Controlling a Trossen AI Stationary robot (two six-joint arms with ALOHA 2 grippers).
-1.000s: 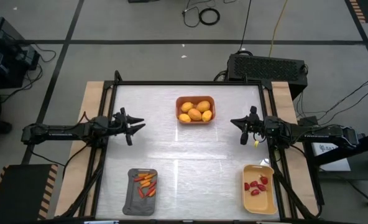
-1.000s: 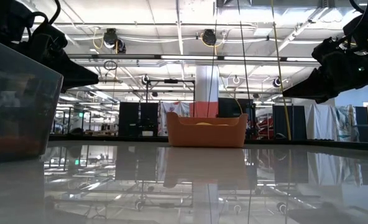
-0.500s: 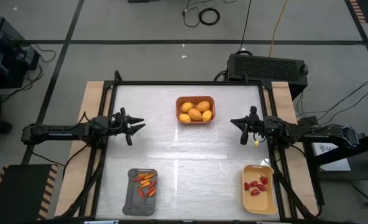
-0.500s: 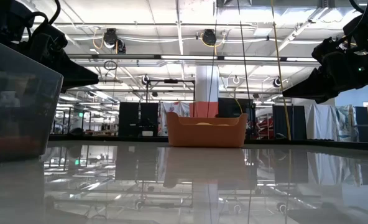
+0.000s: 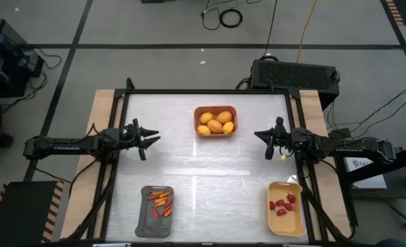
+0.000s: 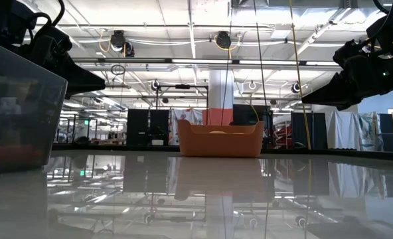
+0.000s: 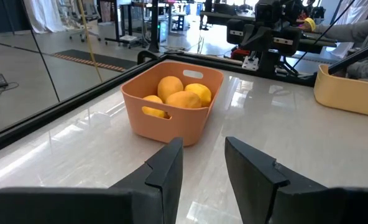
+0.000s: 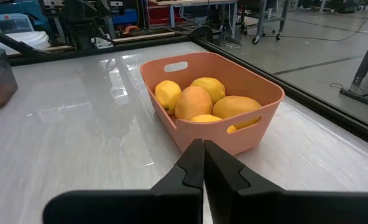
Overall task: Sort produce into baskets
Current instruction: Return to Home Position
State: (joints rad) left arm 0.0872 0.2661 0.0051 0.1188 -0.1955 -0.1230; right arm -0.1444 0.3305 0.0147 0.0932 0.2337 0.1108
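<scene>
While lemons (image 5: 215,123) fill orange basket (image 5: 215,108), left end effector (image 7: 202,142) splayed, right end effector (image 8: 203,144) pinched together.

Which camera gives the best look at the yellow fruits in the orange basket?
The right wrist view: the yellow rounded fruits lie close up in the shallow orange-brown basket, each one distinct. The left wrist view shows them farther off, the high view from straight above, the low view only a sliver over the rim.
</scene>
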